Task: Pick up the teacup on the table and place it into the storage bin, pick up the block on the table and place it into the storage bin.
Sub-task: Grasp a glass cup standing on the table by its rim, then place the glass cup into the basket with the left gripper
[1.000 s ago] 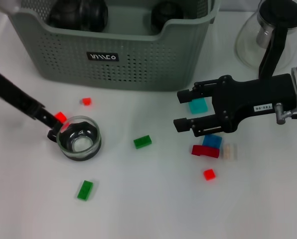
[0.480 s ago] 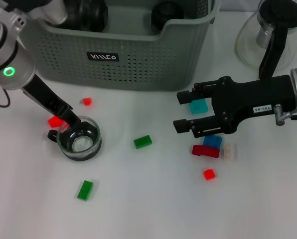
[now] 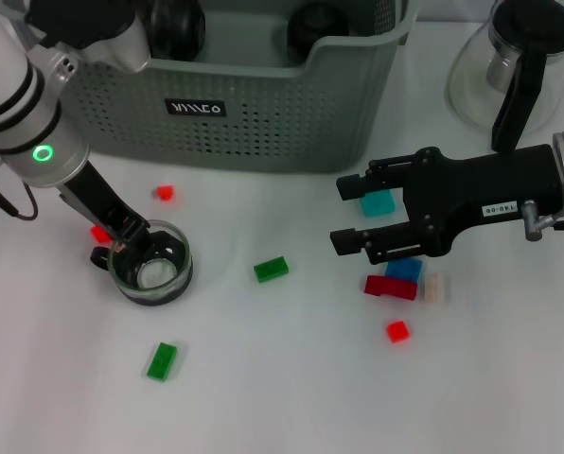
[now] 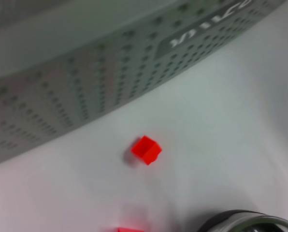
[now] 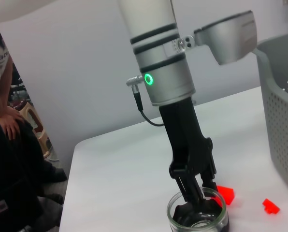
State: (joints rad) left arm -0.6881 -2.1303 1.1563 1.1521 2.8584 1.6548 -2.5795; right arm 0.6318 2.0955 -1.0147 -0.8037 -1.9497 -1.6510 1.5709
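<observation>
Head view: the teacup (image 3: 150, 262), a small round clear-glass cup with a dark base and a stubby black handle, stands upright on the white table (image 3: 282, 397), in front of the storage bin (image 3: 235, 104) and well apart from it. The left gripper (image 3: 129, 238) is at the cup's rim on its handle side. In the right wrist view its fingers (image 5: 196, 188) appear to straddle the glass wall, one reaching inside the cup, though whether they have closed on the rim cannot be told.

The step in hand is judged to be the grasp of the teacup, with none of the loose pieces yet picked up. The next move calls for a firm pinch on the thin, smooth wall, a straight lift, and a carry over the bin's dipped rim.

The right gripper (image 3: 354, 211) hovers with its jaws open above the table's right side, over a teal block (image 3: 377, 201).

The bin is grey-green plastic with perforated sides and a black label. Dark rounded objects lie inside it.

Small hard-edged plastic blocks are scattered about:
- a green block (image 3: 271, 269)
- a second green block (image 3: 161, 360)
- a small red cube (image 3: 164, 193)
- a cluster of blocks (image 3: 402, 278) in blue, dark red and pale

A glass teapot (image 3: 514, 66) with a black handle stands to the bin's right.
</observation>
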